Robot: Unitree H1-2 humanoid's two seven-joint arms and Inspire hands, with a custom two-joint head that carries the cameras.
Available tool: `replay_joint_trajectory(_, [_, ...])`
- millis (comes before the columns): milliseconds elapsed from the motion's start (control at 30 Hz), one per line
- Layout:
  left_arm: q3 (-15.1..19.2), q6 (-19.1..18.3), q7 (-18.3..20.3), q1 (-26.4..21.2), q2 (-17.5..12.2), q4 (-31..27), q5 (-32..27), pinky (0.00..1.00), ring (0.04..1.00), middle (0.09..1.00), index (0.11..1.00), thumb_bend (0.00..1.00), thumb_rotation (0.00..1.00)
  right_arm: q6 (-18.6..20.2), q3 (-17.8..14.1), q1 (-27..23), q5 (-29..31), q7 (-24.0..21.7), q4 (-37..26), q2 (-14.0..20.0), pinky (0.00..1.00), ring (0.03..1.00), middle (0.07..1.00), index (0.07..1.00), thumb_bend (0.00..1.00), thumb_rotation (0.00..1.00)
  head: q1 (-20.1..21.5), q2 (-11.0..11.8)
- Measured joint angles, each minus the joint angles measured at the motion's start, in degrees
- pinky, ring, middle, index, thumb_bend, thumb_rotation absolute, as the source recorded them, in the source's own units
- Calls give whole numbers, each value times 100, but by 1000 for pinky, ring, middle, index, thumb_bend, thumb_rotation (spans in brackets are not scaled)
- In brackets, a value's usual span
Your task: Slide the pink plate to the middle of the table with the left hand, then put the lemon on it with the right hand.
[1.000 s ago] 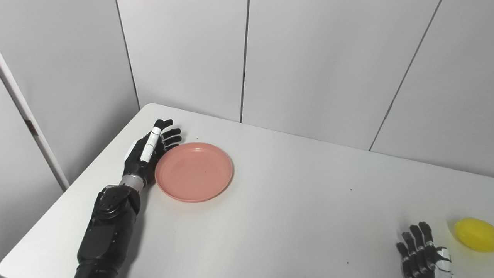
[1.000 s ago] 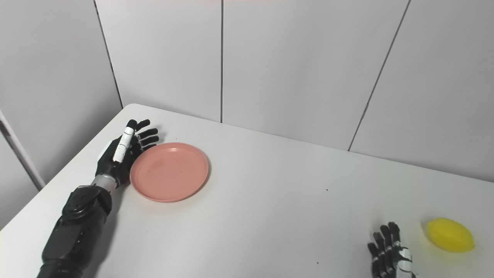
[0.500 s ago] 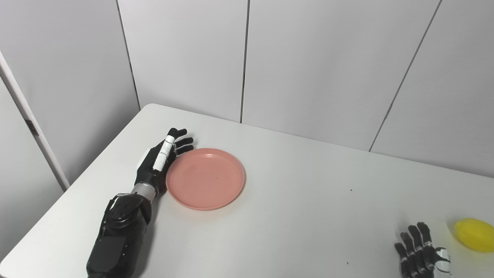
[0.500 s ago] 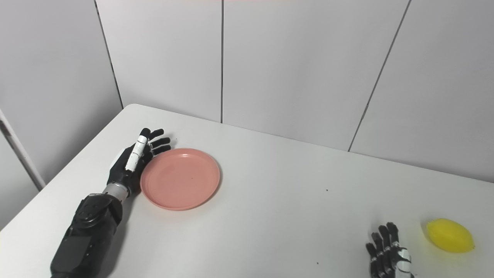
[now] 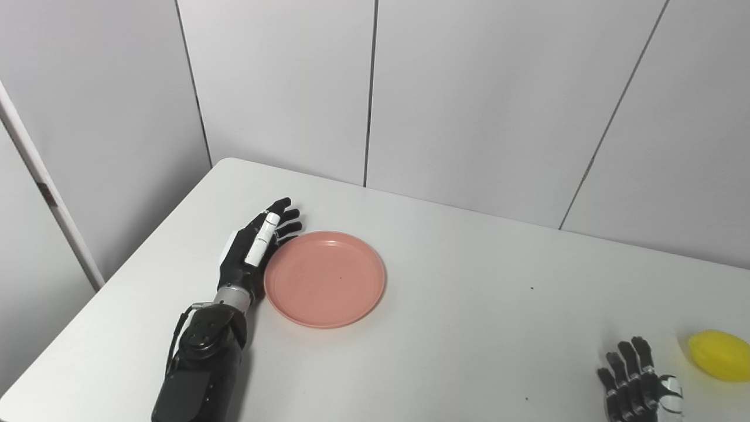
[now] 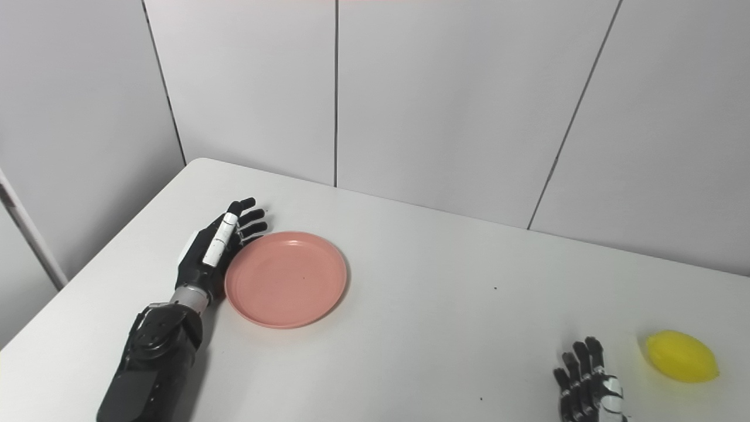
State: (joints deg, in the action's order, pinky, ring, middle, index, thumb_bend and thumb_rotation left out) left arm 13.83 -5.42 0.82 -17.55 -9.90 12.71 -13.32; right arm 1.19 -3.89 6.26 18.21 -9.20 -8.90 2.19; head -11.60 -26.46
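Left hand, fingers spread flat, presses the bare pink plate; lemon lies apart on table

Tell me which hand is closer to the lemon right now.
Right. The right hand rests on the table just left of the lemon, not touching it. The left hand is far across the table, against the pink plate.

White matte rectangular desk, back edge against the grey panel wall. On it: round shallow pink plastic plate left of centre, lying flat. My left hand rests on the desk, fingers apart, touching the plate's left rim. Oval yellow lemon at the near right. My right hand lies just left of it, apart from it.
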Motion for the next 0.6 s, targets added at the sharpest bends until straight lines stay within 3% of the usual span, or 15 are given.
replay_joint_trajectory(367, [-208, 372, -264, 120, 121, -12, 612, 837, 836, 849, 828, 798, 751, 0, 10, -1, 15, 11, 2, -2, 1000, 1000, 1000, 1000, 633, 1000, 18, -9])
replay_joint_trajectory(600, [-280, 215, -259, 204, 159, -191, 551, 851, 835, 840, 821, 777, 733, 0, 16, 0, 5, 17, 0, -2, 1000, 1000, 1000, 1000, 649, 982, 53, -26])
